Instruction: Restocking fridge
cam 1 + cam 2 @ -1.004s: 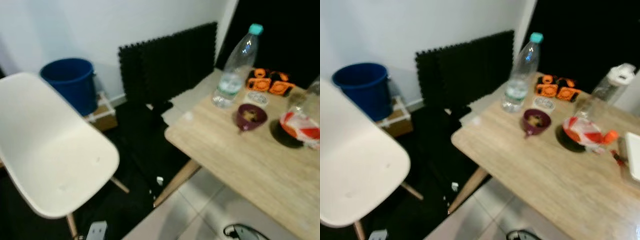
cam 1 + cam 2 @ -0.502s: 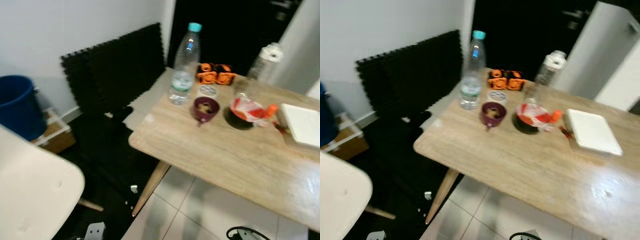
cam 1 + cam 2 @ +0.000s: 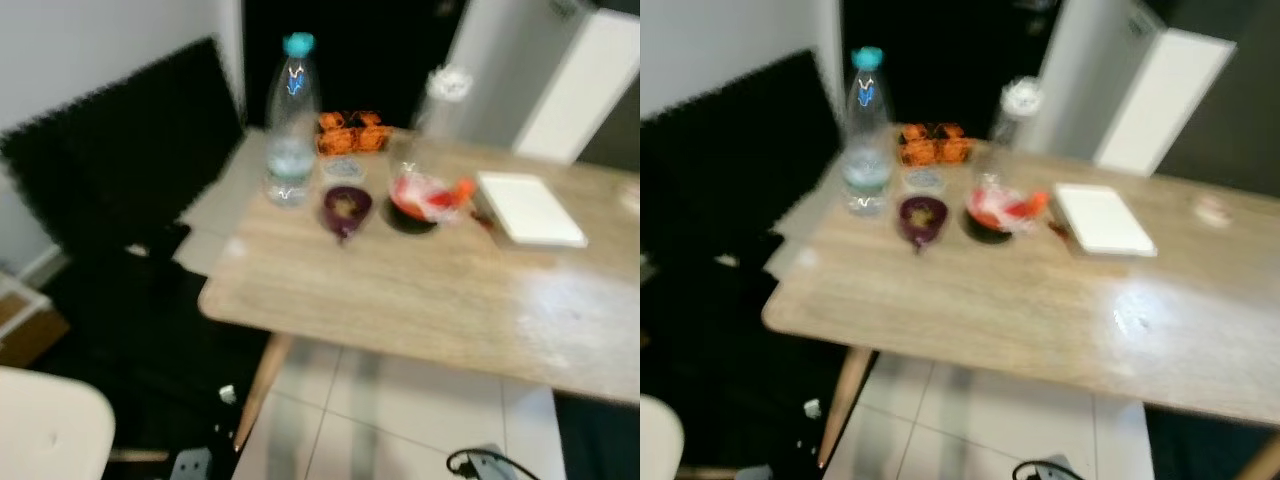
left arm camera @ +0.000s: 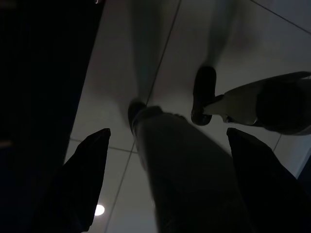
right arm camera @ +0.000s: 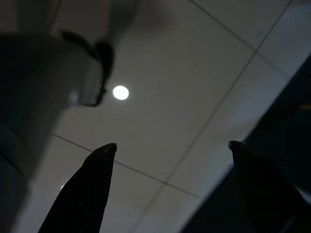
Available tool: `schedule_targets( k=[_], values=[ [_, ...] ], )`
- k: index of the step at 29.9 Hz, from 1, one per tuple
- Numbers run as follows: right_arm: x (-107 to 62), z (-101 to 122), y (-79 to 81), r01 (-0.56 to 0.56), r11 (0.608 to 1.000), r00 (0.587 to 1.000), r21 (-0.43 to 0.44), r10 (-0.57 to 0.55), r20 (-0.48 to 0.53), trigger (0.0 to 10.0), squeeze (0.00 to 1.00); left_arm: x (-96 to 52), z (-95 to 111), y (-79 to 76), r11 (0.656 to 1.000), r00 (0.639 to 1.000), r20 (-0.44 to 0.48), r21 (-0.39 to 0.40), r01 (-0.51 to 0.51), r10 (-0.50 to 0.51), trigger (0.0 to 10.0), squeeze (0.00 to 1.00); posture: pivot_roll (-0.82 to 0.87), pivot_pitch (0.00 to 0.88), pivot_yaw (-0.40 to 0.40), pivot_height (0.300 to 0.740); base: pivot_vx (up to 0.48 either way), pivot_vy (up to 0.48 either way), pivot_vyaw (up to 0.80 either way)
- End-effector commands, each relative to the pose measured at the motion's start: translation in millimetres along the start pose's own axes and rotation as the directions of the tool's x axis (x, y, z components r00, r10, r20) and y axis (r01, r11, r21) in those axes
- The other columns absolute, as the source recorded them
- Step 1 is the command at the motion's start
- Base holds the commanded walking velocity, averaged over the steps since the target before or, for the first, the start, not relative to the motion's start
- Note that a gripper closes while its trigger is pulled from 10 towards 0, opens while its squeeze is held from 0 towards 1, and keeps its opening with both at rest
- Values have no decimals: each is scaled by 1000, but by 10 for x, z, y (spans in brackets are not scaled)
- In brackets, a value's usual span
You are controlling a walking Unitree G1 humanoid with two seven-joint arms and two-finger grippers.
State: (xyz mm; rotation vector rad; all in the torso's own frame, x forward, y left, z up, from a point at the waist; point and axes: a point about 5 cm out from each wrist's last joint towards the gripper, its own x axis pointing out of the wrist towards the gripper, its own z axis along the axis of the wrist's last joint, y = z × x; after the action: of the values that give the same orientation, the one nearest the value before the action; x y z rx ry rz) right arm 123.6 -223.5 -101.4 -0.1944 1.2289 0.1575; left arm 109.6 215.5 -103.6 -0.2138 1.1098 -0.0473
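A light wooden table point(image 3: 420, 300) stands over a pale tiled floor point(image 3: 370, 420), and the head views are blurred, so small details are uncertain. Near the table's far left corner stands a clear water bottle point(image 3: 291, 130) with a teal cap, upright. Just beside it, toward the table's middle, sits a small dark purple bowl point(image 3: 346, 207), and next to that a red-and-white item point(image 3: 425, 195) on something dark — possibly a wrapped packet on a dish. Behind these lie orange-and-black objects point(image 3: 350, 131) and a second clear bottle with a white cap point(image 3: 437, 105). A flat white container point(image 3: 528, 207) lies further right. A tall white unit point(image 3: 1145, 90), perhaps the fridge, stands beyond the table's far edge. A black foam mat point(image 3: 110, 150) leans against the wall on the left, and a white chair seat point(image 3: 45, 425) shows at the lower left. Both arms hang low over the tiles: the left gripper point(image 4: 167, 160) and the right gripper point(image 5: 172, 165) each have their fingers spread wide, holding nothing.
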Motion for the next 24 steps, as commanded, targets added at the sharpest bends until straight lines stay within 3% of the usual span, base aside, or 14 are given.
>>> schedule_targets(
  k=[1,6,11,20,24],
  values=[
    [-14,-19,-61,19,1000,1000,-7,-19,-7,10000,0,10,-48,-48,1000,1000,-17,-5,15,-15,10000,0,82,10,-86,740,0,0,-706],
    [-13,-28,-48,17,1000,1000,-9,-17,-2,10000,0,10,-48,-46,1000,1000,-17,-3,13,-13,10000,0,82,10,-86,740,0,0,-706],
    [-12,-25,-42,21,1000,1000,-2,-21,11,10000,0,10,-48,-44,1000,1000,-18,1,10,-10,10000,0,82,10,-86,740,0,0,0],
    [-14,-55,-34,18,1000,1000,10,-18,8,10000,0,5,-63,-29,1000,1000,-25,-8,-7,7,10000,0,83,12,-86,740,0,-476,0],
    [4,-27,37,8,1000,1000,4,-9,13,10000,0,2,-66,-12,999,999,-23,-5,-32,32,10000,0,85,11,-88,740,0,0,0]
  ],
)
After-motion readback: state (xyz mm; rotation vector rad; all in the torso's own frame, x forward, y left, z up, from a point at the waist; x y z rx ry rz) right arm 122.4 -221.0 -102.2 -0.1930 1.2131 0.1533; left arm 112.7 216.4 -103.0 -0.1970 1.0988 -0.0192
